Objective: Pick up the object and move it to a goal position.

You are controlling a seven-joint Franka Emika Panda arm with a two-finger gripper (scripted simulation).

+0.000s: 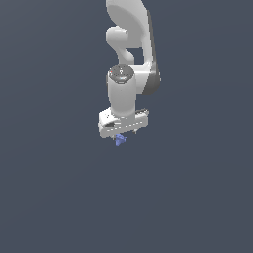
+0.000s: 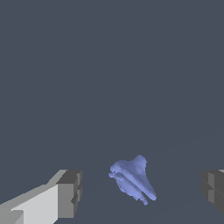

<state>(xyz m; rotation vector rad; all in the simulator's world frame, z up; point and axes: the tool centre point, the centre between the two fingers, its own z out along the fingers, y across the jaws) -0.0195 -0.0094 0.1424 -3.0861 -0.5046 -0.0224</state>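
arm: I see wrist pointing straight down, upper links folded above it | gripper (image 1: 120,135): fingers (image 2: 69,194) spread wide, gripping nothing | obj: blue object (image 2: 132,178) lies between the fingers w/ gap each side, right under the hand (image 1: 120,141) in ext view

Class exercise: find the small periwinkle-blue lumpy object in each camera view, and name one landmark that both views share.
Exterior view: the blue object sits just beneath the white gripper, near the picture's centre.
Wrist view: the blue object lies between the two grey fingertips, touching neither.
Shared landmark: the gripper.
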